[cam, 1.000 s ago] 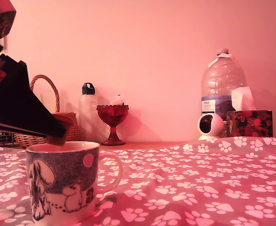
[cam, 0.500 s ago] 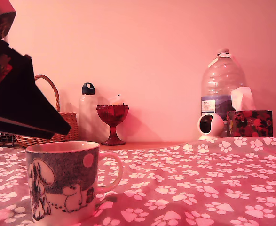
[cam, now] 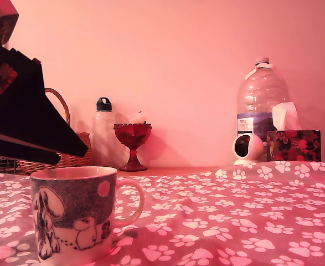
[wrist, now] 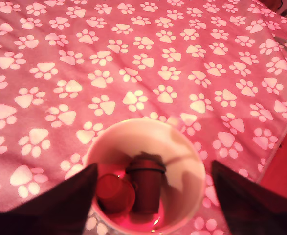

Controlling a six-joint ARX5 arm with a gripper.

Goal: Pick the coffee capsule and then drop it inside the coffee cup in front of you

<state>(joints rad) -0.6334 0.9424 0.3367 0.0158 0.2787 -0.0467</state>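
At the exterior view's left, the tool [cam: 73, 155] hangs just above the cup [cam: 73, 210], with its two dark fingers [cam: 35, 127] slanting down toward the rim. Behind the fingers a wicker basket [cam: 79, 162] stands against the wall. The cup sits upright on a cloth [cam: 234, 221] printed with white paws. Its handle points to the exterior view's right, and its dark speckled band carries white cartoon creatures and a pale dot.

The wrist view looks straight down into the cup [wrist: 192, 161]. The fingers [wrist: 60, 205] stand spread wide, one on each side of the rim, with nothing between them. Two capsules lie at the bottom of the cup. A red capsule [wrist: 115, 193] stands on end, and a dark capsule [wrist: 145, 183] lies on its side just beside it, the two touching.

Further right in the exterior view, along the back of the table [cam: 173, 170], a pale bottle [cam: 103, 136] with a dark cap stands near the wall. A red goblet [cam: 132, 144] is just beside it, its bowl overlapping the bottle's edge. Well apart from these, near the exterior view's right, a jug [cam: 262, 100] of clear plastic rises behind a round white device [cam: 247, 148]. A tissue box [cam: 293, 145] with a floral pattern comes last, with a tissue sticking up from its top.
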